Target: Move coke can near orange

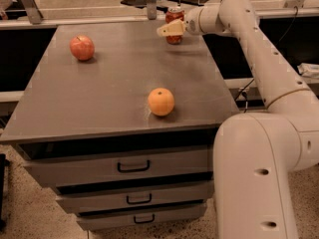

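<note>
The red coke can (175,17) stands upright at the far right corner of the grey table (99,93). My gripper (169,28) reaches in from the right and sits right at the can, with a cream part of it crossing the can's lower front. The orange (161,101) lies near the table's front edge, right of centre and well in front of the can. Most of the can's lower body is hidden behind the gripper.
A reddish apple (81,48) lies at the far left of the table. The table is a cabinet with several drawers (133,166) below. My white arm (259,59) runs along the table's right side, and dark rails stand behind the table.
</note>
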`<action>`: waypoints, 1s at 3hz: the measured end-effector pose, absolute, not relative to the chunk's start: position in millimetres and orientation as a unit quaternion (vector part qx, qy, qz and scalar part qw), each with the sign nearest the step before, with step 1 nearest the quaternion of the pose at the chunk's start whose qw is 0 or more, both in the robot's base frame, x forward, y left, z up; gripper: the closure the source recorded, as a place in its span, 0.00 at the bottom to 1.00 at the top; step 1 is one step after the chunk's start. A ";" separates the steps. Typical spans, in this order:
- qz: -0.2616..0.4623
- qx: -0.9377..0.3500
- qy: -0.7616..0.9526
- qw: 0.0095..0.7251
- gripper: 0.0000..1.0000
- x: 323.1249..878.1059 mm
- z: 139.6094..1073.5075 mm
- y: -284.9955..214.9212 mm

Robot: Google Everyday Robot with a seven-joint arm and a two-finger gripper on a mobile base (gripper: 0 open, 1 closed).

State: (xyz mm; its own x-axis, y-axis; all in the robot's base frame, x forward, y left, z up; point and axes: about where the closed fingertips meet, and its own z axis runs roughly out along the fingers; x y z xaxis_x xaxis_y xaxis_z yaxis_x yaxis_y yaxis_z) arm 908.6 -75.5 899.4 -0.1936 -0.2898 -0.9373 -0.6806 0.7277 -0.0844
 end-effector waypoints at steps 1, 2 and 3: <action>0.182 -0.322 0.752 0.545 0.41 914.5 897.4 -73.0; 0.177 -0.328 0.750 0.546 0.64 915.5 899.4 -74.6; 0.175 -0.342 0.739 0.554 0.88 906.8 914.3 -79.7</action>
State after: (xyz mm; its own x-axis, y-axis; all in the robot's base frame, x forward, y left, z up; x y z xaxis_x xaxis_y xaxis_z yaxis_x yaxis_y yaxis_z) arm 906.8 -79.7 914.3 -0.1525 -0.3114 -0.9380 -0.6999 0.7041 -0.1199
